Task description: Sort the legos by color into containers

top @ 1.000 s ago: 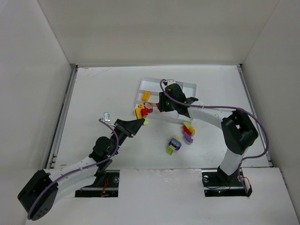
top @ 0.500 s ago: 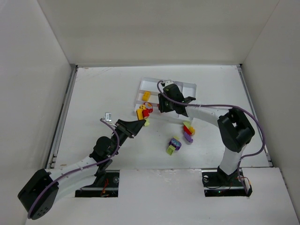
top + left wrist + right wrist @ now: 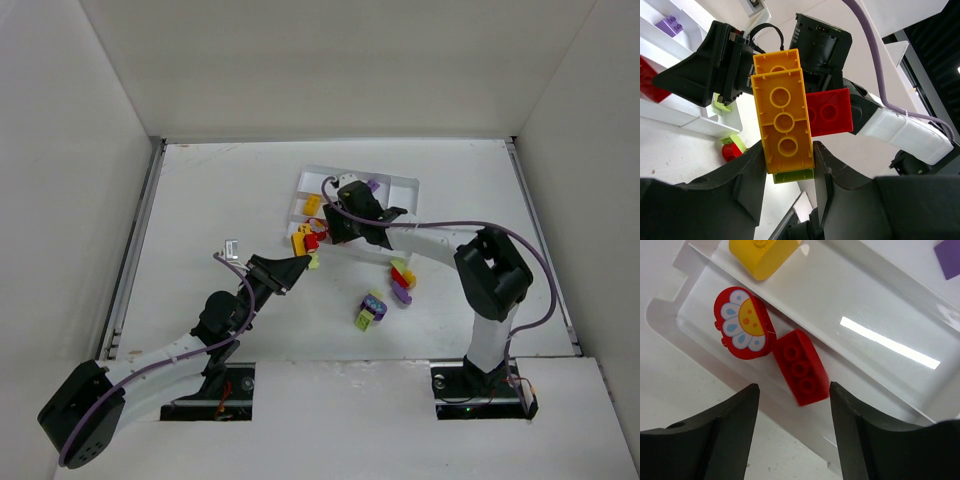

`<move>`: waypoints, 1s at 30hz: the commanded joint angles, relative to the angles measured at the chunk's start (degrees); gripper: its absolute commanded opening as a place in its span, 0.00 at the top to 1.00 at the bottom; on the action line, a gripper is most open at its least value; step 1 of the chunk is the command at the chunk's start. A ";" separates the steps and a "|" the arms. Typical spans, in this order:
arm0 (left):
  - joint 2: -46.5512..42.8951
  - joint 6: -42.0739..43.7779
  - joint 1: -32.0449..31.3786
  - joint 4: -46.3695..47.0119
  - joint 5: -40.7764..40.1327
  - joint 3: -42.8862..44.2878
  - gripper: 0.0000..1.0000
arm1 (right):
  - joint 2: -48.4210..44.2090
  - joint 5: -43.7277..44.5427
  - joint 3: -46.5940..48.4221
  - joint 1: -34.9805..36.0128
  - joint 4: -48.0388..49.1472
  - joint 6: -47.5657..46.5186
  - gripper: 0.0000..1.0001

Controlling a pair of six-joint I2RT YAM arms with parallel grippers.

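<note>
Since a second ago, our right hand (image 3: 343, 215) has slid leftward over the tray (image 3: 400, 185), uncovering a purple brick (image 3: 373, 186), and its jaws have parted. Our left hand (image 3: 298, 262) has hardly shifted.

1. Worktop (image 3: 200, 220): white, walled on three sides, carrying everything listed below.
2. Tray: white, shallow, divided into slots, lying toward the far middle of the worktop.
3. Right hand: low over the tray's left end, jaws wide, gripping nothing. In our wrist view its fingers (image 3: 730, 430) flank a red brick (image 3: 801, 367) with a gap on the left only.
4. Left hand: closed tight on a brick cluster (image 3: 782, 127), held at the tray's near left corner.
5. Brick cluster: a long yellow brick with its hollow underside to our wrist camera, a second yellow behind it, a red brick jutting from one side, and a lime green piece at the bottom between the fingers.
6. Loose pile (image 3: 402, 280): red, yellow, lime and purple legos on the worktop just off the tray's near edge.
7. Smaller pile (image 3: 371, 307): purple and lime pieces, nearer us.
8. Red brick: hollow underside up, lying in the tray slot nearest us.
9. Round red piece (image 3: 745, 322): flower-faced, same slot, just beside the red brick.
10. Yellow brick (image 3: 762, 255): next slot.
11. Purple brick: a farther slot.
</note>
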 commanded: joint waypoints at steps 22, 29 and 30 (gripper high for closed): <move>-3.86 -4.81 1.38 5.43 12.95 -3.24 0.83 | -41.54 -25.92 -35.39 -8.96 39.28 30.12 0.36; -3.25 -9.55 3.31 10.17 13.12 -4.74 0.83 | -49.01 -28.58 -38.12 -5.81 41.41 30.66 0.29; -2.72 -10.17 3.58 10.88 13.30 -4.83 0.83 | -49.62 -28.75 -38.47 -5.28 41.32 30.66 0.29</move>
